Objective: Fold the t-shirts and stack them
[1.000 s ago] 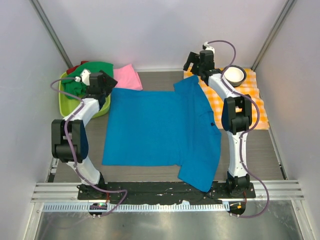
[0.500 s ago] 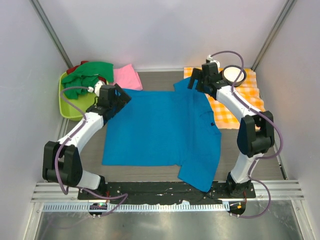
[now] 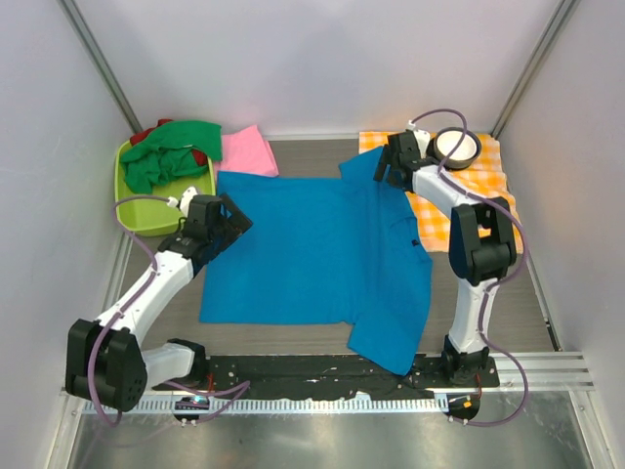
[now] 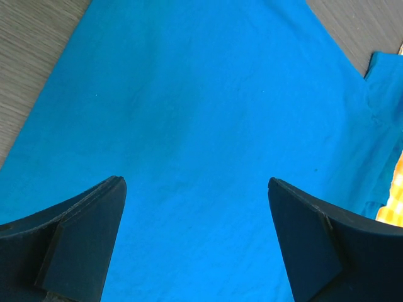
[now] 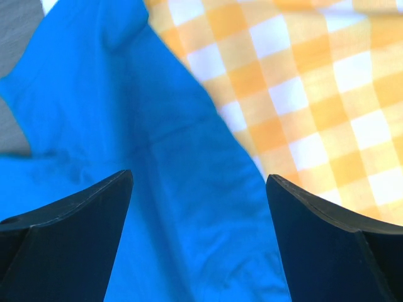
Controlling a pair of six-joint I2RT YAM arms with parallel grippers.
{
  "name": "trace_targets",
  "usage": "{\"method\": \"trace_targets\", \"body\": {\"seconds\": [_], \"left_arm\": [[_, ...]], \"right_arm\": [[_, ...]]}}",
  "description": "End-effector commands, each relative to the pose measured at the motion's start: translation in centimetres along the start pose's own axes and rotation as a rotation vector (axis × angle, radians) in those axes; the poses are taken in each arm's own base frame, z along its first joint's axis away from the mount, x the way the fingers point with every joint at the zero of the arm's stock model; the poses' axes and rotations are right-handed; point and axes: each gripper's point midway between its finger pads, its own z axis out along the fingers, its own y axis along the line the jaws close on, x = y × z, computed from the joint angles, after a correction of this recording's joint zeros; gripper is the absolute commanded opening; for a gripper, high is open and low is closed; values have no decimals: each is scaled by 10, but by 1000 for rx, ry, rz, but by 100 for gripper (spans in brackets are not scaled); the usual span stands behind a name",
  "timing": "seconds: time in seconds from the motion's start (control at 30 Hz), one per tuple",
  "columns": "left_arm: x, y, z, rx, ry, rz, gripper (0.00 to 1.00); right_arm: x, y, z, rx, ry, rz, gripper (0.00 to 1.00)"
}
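Far-left corner of table [image 3: 308, 154]: bin [image 3: 146, 219] with green tee [image 3: 171, 156], red tee [image 3: 146, 134]; pink tee [image 3: 249, 151] beside. Left end effector [image 3: 237, 223] spread apart, empty, over left edge of blue tee [image 3: 312, 254], flat mid-table. Right end effector [image 3: 386, 168] apart, empty, over far sleeve overlapping checked cloth [image 3: 488, 186]; bowl [image 3: 456, 146] at far-right corner.

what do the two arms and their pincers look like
The left arm and right arm have white tubular links and chunky black joints. A purple cable loops along each. The left pincer and right pincer each have two broad, dark, wedge-shaped fingers with no markings.
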Motion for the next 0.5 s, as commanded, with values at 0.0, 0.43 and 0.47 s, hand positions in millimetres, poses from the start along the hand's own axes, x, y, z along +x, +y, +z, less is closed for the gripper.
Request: {"method": "trace_targets", "body": {"seconds": [0.0,0.43,0.47], "left_arm": [[-5,-8,-5,45,-11,17,100],[-7,-7,11,4,-15,31,100],[-6,-7,12,6,-10,32,100]], "right_arm": [[-51,-5,26,86,-122,49,90],[-40,5,73,84,-40,-15,68],[-37,6,74,77,-33,-9,68]]}}
